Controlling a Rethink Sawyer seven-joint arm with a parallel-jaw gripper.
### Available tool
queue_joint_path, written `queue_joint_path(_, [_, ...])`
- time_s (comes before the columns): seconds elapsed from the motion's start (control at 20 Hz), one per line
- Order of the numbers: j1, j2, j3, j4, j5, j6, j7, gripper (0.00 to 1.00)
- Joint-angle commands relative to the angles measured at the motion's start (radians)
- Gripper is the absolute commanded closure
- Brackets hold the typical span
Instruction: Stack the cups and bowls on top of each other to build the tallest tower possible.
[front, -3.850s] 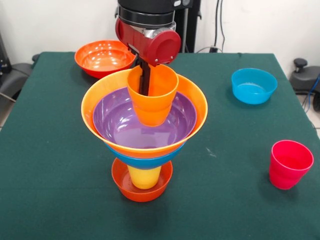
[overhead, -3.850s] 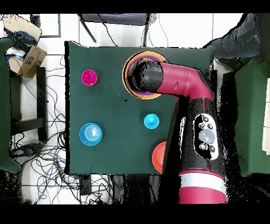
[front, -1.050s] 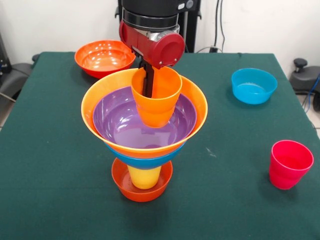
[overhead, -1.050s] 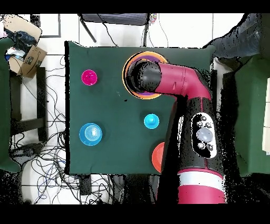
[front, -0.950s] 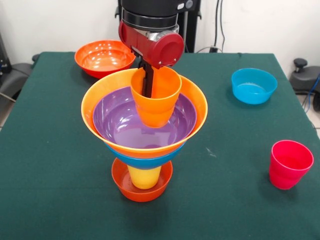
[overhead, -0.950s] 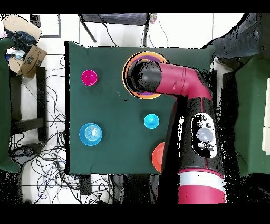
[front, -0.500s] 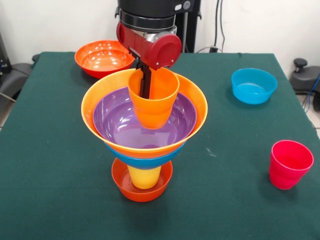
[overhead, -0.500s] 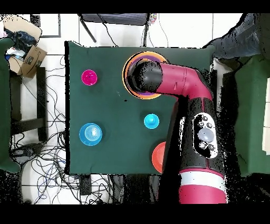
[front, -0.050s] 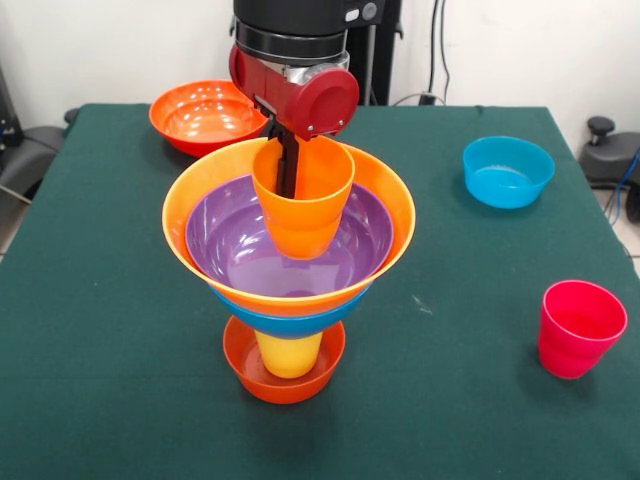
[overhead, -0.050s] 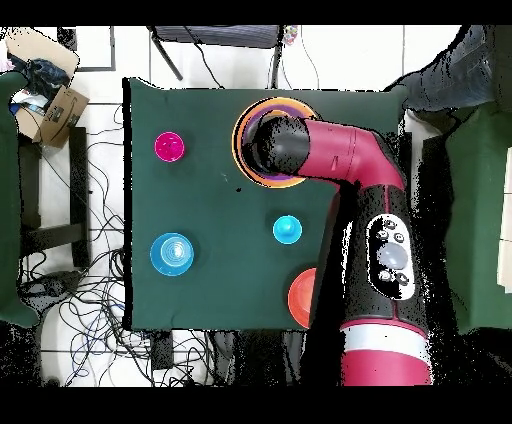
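Note:
The tower stands on the green table: a small red-orange bowl (front, -0.050s: 285, 378) at the base, a yellow cup (front, -0.050s: 288, 354) in it, then a blue bowl (front, -0.050s: 290, 323), a large light orange bowl (front, -0.050s: 196, 185) and a purple bowl (front, -0.050s: 235, 250) nested on top. My gripper (front, -0.050s: 288, 180) is shut on the rim of an orange cup (front, -0.050s: 303, 205), one finger inside it. The cup hangs upright inside the purple bowl; I cannot tell whether it touches. In the overhead view the arm (overhead, -0.050s: 335, 155) covers most of the tower (overhead, -0.050s: 243, 135).
A red-orange bowl (front, -0.050s: 205, 113) sits at the far left, a teal-blue bowl (front, -0.050s: 507, 170) at the far right, a pinkish red cup (front, -0.050s: 578, 328) at the near right. In the overhead view a blue cup (overhead, -0.050s: 287, 230) stands near the arm.
The gripper and the orange cup have drifted slightly to the left over the purple bowl in the front view. Everything else is as before.

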Motion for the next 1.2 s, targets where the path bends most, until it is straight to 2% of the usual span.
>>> queue_joint_path(0.05, [-0.008,0.056,0.035,0.042,-0.108,-0.072,-0.123,1.0])
queue_joint_path(1.2, [-0.009,0.053,0.036,0.1,-0.105,-0.101,-0.131,1.0])
